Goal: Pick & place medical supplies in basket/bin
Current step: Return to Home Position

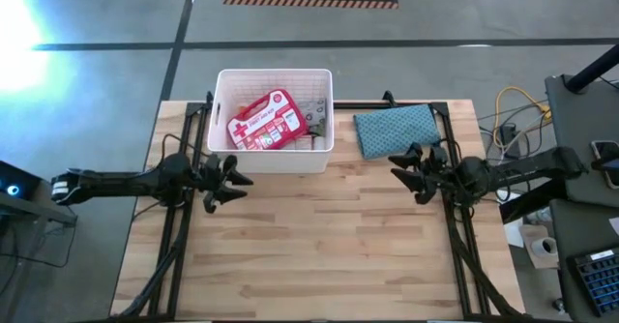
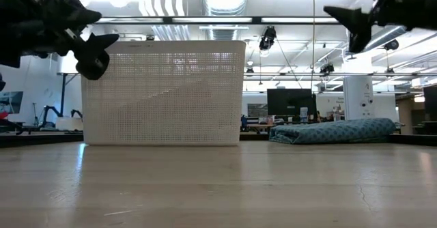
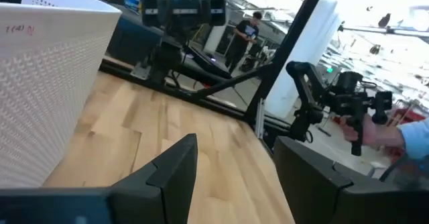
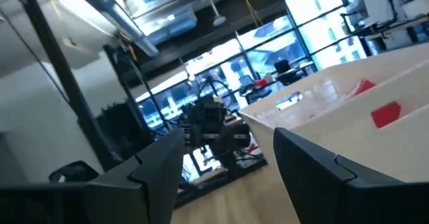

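We count one wooden table point(image 1: 319, 250). On it stand one white bin point(image 1: 271, 161) and one blue-grey cloth pouch point(image 1: 395, 131). Inside the bin we make out one red first-aid case point(image 1: 268, 120) with a red cross on a white label. Beside it lie some smaller dark items point(image 1: 315, 122), too crowded for us to count. There are two robot arms, the left arm point(image 1: 126, 181) and the right arm point(image 1: 517, 168). That gives two grippers, the left gripper point(image 1: 242, 181) and the right gripper point(image 1: 397, 168), each with two fingers. Beyond the table we count one standing person point(image 3: 249, 31), plus one hand point(image 3: 372, 127) with a blue sleeve.
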Controlling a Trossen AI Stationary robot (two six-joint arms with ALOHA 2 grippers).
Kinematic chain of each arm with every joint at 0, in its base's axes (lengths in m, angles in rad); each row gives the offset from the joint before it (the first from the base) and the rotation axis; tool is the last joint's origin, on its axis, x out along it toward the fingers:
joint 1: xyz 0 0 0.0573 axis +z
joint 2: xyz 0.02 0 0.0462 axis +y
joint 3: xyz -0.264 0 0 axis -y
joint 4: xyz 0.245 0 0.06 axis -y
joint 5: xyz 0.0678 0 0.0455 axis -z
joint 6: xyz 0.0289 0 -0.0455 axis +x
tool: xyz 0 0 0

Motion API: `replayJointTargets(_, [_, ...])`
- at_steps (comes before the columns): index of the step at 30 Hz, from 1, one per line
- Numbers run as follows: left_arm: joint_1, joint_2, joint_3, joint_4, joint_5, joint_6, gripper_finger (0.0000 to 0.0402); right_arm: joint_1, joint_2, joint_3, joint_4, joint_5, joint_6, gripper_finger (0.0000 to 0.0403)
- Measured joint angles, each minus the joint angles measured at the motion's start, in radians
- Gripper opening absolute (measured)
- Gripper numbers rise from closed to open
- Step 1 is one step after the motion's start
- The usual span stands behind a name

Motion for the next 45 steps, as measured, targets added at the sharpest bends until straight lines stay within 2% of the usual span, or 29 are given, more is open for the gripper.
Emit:
replayJointTargets(4, [0.000,0.020,-0.016,-0.013,0.001,0.006,0.0179,0.001,-0.004,-0.096,0.130,-0.005,0.011,0.0219])
replayJointTargets(12, [0.000,0.079,-0.015,-0.059,-0.007,0.003,0.0179,0.000,-0.019,-0.094,0.079,-0.021,-0.094,0.0219])
replayJointTargets(17, [-0.007,0.083,-0.017,-0.077,-0.009,0.002,0.0179,0.000,-0.014,-0.095,0.038,0.032,-0.089,0.0219])
replayJointTargets(22, [-0.052,-0.087,-0.017,-0.186,-0.005,-0.001,0.0179,0.000,-0.001,-0.094,0.037,0.031,-0.091,0.0219])
replayJointTargets(32, [-0.051,-0.373,-0.017,-0.217,-0.009,-0.002,0.0179,-0.011,-0.009,-0.094,0.018,0.029,-0.089,0.0219])
replayJointTargets(36, [-0.053,-0.378,-0.017,-0.204,-0.008,-0.002,0.0179,-0.011,-0.095,-0.093,-0.037,0.028,-0.090,0.0219])
replayJointTargets(45, [-0.052,-0.328,-0.018,-0.223,-0.009,-0.002,0.0179,-0.011,-0.412,-0.094,-0.174,0.027,-0.090,0.0219])
